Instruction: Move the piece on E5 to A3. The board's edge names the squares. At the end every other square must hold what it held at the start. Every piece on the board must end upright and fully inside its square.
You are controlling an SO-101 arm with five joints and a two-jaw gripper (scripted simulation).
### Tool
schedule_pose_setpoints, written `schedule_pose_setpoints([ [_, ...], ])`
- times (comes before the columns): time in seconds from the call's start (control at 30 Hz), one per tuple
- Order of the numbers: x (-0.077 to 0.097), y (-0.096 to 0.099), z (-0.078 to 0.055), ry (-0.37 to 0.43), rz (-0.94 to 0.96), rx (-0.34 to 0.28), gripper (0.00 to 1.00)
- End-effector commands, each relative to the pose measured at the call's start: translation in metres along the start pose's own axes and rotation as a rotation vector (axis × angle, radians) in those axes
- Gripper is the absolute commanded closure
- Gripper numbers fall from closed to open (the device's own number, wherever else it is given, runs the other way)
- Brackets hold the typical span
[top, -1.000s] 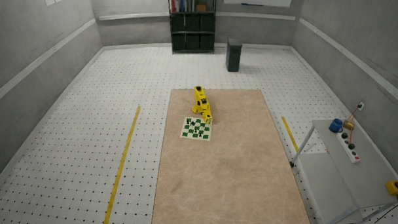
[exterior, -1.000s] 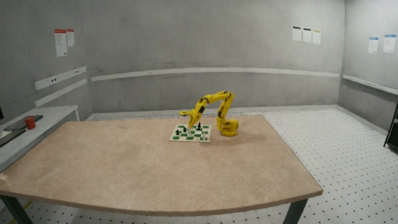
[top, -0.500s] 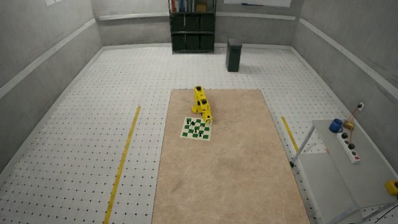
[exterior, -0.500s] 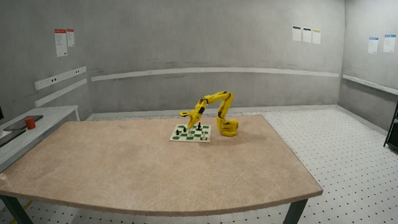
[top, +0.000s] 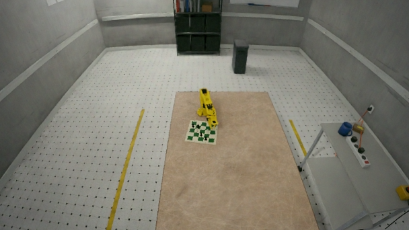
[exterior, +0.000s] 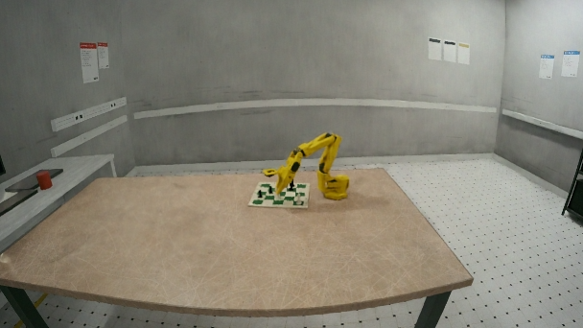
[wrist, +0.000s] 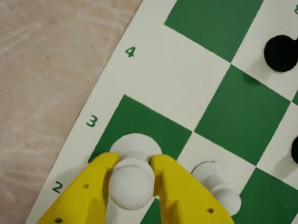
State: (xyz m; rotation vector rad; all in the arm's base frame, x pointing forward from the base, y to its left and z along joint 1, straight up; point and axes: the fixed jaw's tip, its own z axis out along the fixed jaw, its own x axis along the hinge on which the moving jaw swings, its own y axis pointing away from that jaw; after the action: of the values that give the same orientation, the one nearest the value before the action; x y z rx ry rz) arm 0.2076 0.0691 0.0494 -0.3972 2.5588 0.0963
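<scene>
My gripper (wrist: 133, 161) (exterior: 279, 192) is shut on a white chess piece (wrist: 131, 187). It holds the piece upright over the green square in column A beside the edge label 3 of the green-and-white board (wrist: 220, 3) (top: 190, 138) (exterior: 256, 202). The piece's round base (wrist: 136, 144) shows inside that square; I cannot tell whether it touches the board. In the top view the yellow arm (top: 206, 104) reaches from its base down over the board's upper right corner and hides the held piece.
A second white piece (wrist: 216, 179) stands one square away, close to my right finger. Black pieces (wrist: 281, 52) (top: 201, 135) (exterior: 260, 194) stand further in on the board. The board lies on a large tan table (exterior: 192, 249), with the arm's base (exterior: 336, 187) beside it.
</scene>
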Motion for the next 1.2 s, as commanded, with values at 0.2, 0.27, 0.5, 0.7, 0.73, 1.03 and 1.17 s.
schedule_pose_setpoints([
  [0.2, 0.007, 0.000, 0.010, 0.009, 0.010, 0.000, 1.00],
  [0.27, 0.008, 0.000, 0.012, 0.009, 0.010, 0.000, 1.00],
  [0.5, 0.010, 0.000, 0.015, 0.009, 0.010, 0.000, 1.00],
  [0.7, 0.011, 0.000, 0.016, 0.009, 0.010, 0.000, 1.00],
  [0.73, 0.011, 0.000, 0.016, 0.009, 0.010, 0.000, 1.00],
  [1.03, 0.019, -0.001, 0.019, 0.010, 0.013, 0.003, 1.00],
  [1.17, 0.020, -0.001, 0.020, 0.010, 0.014, 0.003, 1.00],
])
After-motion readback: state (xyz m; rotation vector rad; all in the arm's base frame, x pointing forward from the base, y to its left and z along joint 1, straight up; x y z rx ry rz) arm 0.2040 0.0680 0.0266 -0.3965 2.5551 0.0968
